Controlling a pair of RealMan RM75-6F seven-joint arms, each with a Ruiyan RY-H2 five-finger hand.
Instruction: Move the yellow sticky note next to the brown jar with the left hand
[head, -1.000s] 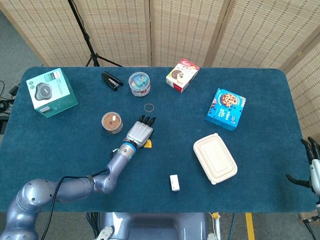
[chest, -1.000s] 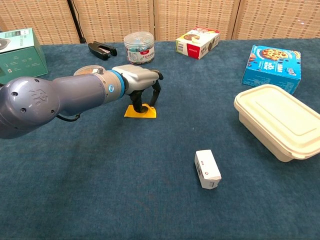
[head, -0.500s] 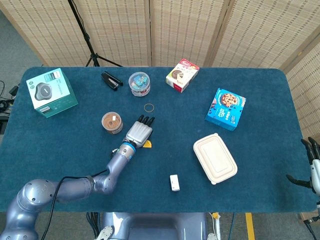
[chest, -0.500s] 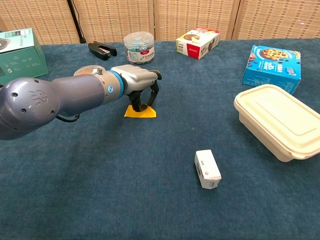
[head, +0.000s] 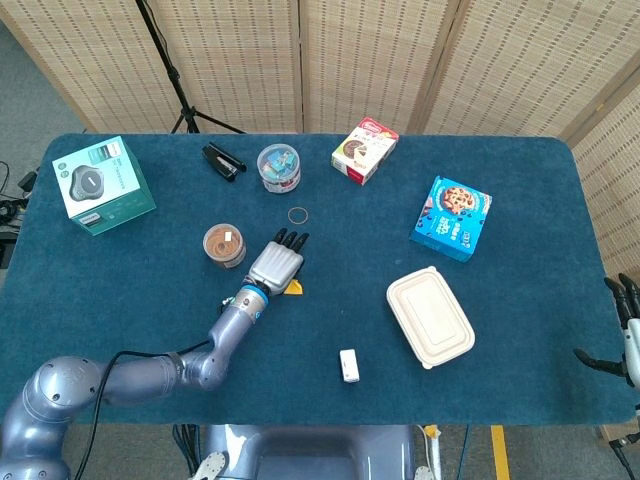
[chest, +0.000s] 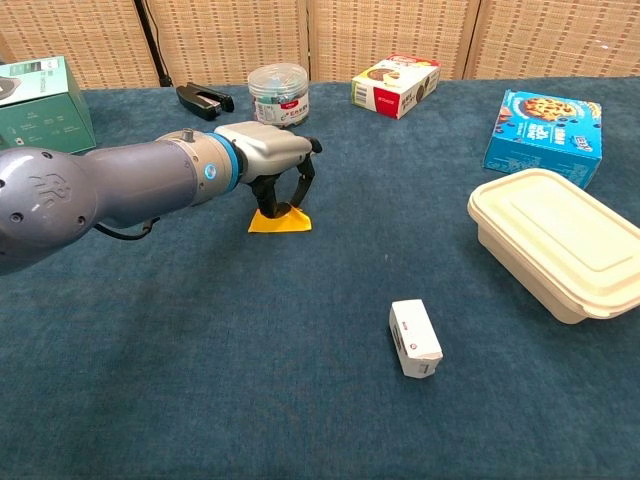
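The yellow sticky note lies on the blue table, its far edge slightly raised. My left hand arches over it, and its fingertips pinch that far edge. From the head view the note peeks out to the right of the left hand. The brown jar stands just left of the hand, a short gap away; my arm mostly hides it in the chest view. My right hand hangs off the table's right edge, fingers apart and holding nothing.
A green box sits at the far left, with a black stapler and a clear jar behind. A rubber ring lies beyond my hand. A beige container, a small white box and a blue cookie box lie right.
My left hand has shifted slightly left toward the brown jar, and the note has moved with it, its far edge lifting. The right hand has not moved.
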